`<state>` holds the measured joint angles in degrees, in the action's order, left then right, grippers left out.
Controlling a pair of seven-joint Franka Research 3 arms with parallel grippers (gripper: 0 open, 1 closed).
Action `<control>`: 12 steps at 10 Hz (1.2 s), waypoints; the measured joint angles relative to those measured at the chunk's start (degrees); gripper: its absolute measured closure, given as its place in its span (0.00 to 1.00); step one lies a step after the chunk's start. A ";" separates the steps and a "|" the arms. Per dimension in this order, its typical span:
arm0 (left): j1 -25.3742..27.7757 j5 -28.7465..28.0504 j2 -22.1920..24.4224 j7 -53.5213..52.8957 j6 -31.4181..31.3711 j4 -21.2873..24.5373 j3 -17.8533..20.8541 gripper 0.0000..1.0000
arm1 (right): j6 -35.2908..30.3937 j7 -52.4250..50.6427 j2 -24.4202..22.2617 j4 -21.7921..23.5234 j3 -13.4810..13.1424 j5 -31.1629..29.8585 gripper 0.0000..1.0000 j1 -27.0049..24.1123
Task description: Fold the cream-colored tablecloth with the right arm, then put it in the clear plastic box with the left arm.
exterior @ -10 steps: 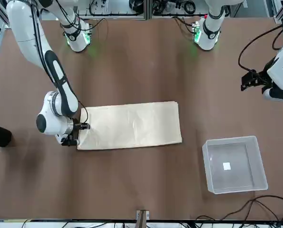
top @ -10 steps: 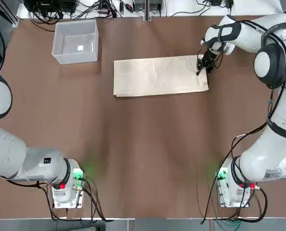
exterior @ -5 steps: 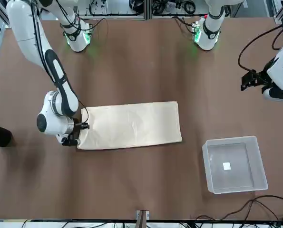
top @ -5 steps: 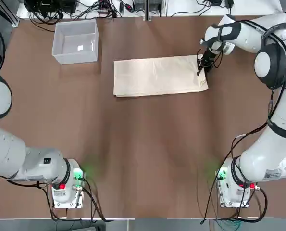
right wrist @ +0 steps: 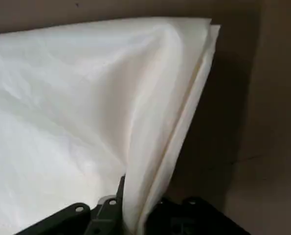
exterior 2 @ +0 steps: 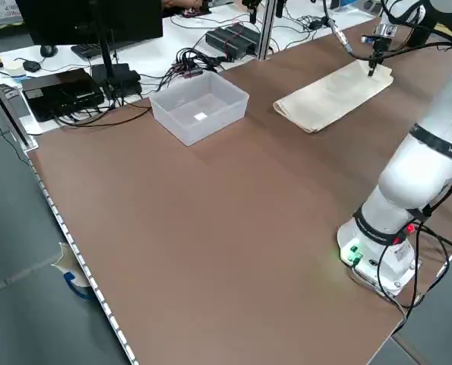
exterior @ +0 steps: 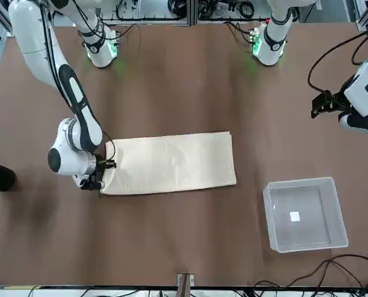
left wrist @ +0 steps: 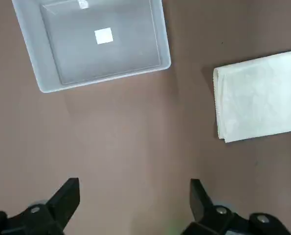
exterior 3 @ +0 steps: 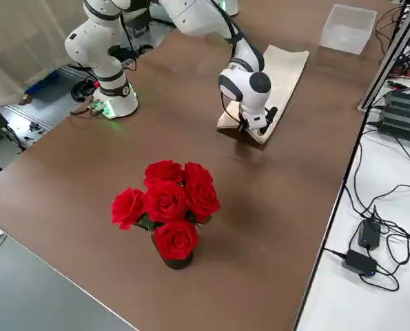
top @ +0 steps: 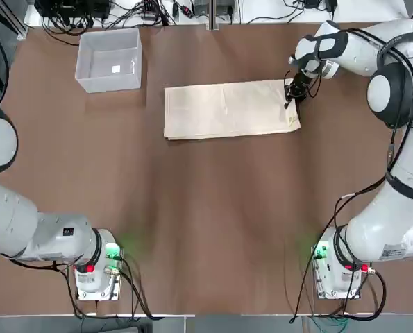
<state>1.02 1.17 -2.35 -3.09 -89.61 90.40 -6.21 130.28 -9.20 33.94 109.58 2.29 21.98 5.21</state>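
The cream-colored tablecloth (top: 227,109) lies folded in a long strip at the far middle of the brown table (top: 206,208). My right gripper (top: 289,97) is down at the strip's right-hand short end, near its far corner, shut on the cloth's layered edge (right wrist: 150,147). From across the table, the gripper (exterior: 96,181) sits at the cloth (exterior: 171,164). The clear plastic box (top: 109,84) stands empty at the far left. My left gripper (exterior: 323,106) hovers open above the table's left side, its fingers (left wrist: 67,196) spread wide, with the box (left wrist: 106,81) and cloth end (left wrist: 257,98) below.
A vase of red roses (exterior 3: 167,207) stands on the table's right end, to the right of the cloth. Cables and electronics (top: 123,10) line the far edge. The arm bases (top: 95,270) (top: 338,267) sit at the near edge.
The right gripper's fingers have closed on the cloth's right end, drawing that edge in slightly. The left arm and the box have not moved.
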 joint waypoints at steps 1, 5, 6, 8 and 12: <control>0.00 0.00 0.00 0.00 0.00 0.00 -0.05 0.01 | 0.01 -0.02 -0.14 0.00 -0.06 -0.38 0.92 0.20; 0.00 0.00 0.00 0.00 0.00 0.00 -0.05 0.01 | -0.09 -0.02 -1.74 0.02 -0.16 -0.70 0.92 0.94; 0.00 0.00 0.00 0.00 0.00 0.00 -0.05 0.01 | -0.79 -0.02 -2.54 -0.04 -0.19 -0.80 0.92 0.96; 0.00 0.00 -0.08 0.00 0.00 0.01 -0.05 0.01 | -3.39 -0.02 -4.98 -0.10 -0.31 -1.26 0.92 0.97; 0.00 0.00 -0.16 0.01 0.00 0.00 -0.05 0.01 | -6.22 3.85 -7.82 -0.13 -0.63 -5.22 0.92 0.97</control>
<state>1.02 1.17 -2.51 -3.09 -89.61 90.40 -6.26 124.06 -5.34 26.12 109.45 1.67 16.76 6.18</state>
